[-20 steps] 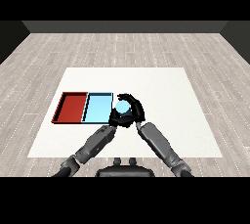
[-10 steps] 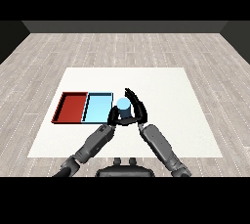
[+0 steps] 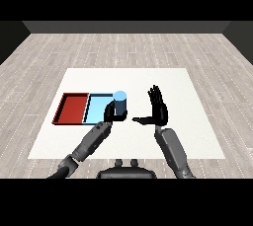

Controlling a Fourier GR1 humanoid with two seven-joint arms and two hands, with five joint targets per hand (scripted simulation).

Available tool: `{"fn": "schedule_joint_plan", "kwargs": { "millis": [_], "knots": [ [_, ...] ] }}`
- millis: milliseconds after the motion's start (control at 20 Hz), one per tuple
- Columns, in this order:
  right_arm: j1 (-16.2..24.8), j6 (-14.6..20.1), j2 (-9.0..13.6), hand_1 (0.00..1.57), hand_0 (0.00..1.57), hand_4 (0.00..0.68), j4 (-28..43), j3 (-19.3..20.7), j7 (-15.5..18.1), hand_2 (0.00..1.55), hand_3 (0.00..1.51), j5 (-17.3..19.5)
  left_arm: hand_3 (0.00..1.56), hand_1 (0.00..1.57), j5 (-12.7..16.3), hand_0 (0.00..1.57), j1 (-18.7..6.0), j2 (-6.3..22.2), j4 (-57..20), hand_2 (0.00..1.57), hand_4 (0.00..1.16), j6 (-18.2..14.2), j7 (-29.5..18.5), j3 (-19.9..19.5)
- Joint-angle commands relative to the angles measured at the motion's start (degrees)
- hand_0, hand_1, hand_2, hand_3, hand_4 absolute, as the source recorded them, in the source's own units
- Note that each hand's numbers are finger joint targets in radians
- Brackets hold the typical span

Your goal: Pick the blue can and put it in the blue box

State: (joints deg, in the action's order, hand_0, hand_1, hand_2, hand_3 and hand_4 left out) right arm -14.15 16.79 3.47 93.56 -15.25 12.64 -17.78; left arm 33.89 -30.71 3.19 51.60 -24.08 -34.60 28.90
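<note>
We see the white table spread wide over a grey plank floor, and on its left part two trays lie side by side and touching: the red tray on the outside and the light blue tray next to it, toward the middle. Our two grey forearms rise from the lower corners. The left hand sits at the right edge of the light blue tray, its fingers curled round the lower part of the blue can, which stands upright at that edge of the tray; we cannot tell whether the can rests on the table or is lifted a little. The right hand is just beside the can but apart from it, fingers straight and pointing up, thumb stretched out toward the can, holding nothing.
</note>
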Motion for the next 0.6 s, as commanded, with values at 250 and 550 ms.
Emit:
{"fn": "schedule_joint_plan", "kwargs": {
  "millis": [250, 550],
  "knots": [
    [5.3, -4.8, 2.7, 0.0, 0.0, 0.0, 2.6, 10.2, 1.8, 0.0, 0.0, -8.1, 1.52, 1.57, -2.4, 1.57, -0.7, 12.6, 1.1, 1.57, 1.15, 1.3, 6.7, -5.9],
    [7.9, -4.2, 1.3, 0.0, 0.0, 0.0, 1.4, 9.2, 2.8, 0.0, 0.0, -7.1, 1.5, 1.57, -8.8, 1.57, -6.9, 13.9, -12.8, 1.57, 1.11, -4.2, 11.7, -5.2]
  ]
}}
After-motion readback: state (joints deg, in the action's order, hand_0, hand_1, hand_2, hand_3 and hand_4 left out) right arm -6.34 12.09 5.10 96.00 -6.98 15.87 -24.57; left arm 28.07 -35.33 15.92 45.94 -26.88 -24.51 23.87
